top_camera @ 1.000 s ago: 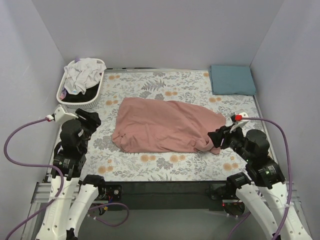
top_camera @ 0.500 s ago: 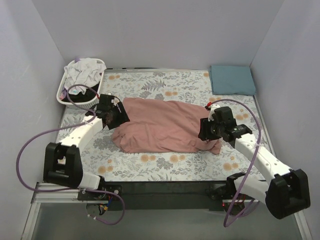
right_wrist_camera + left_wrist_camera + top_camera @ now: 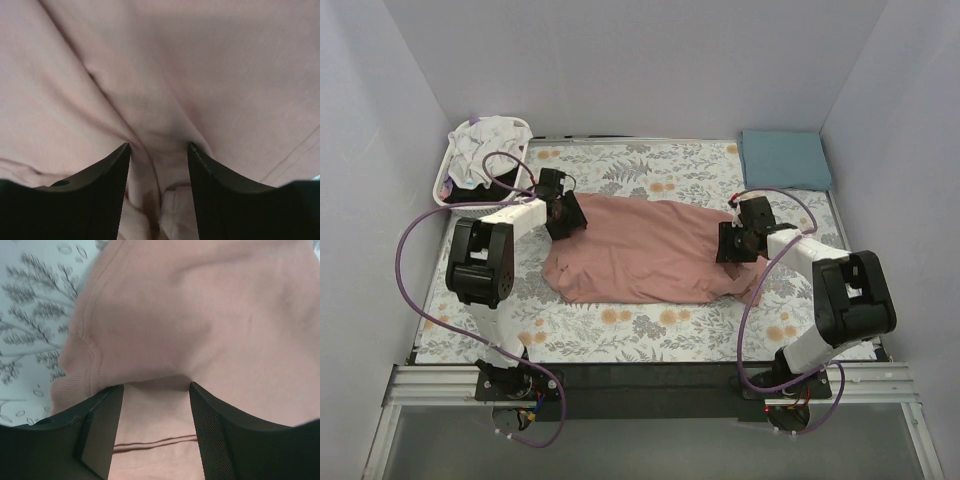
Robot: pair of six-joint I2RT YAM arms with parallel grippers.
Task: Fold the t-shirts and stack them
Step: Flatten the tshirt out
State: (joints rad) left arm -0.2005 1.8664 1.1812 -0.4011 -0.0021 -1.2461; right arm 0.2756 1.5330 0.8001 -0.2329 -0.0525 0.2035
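pink t-shirt (image 3: 650, 255); teal t-shirt (image 3: 785, 158); grey-orange floral cloth (image 3: 650, 328)

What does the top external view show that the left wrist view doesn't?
Only top external: the white basket of clothes, the folded teal t-shirt, the right gripper at the pink t-shirt's right end. Only left wrist: a ribbed edge and stitched seam up close. Both: that pink t-shirt, the floral cloth, and the open left gripper at its left end.
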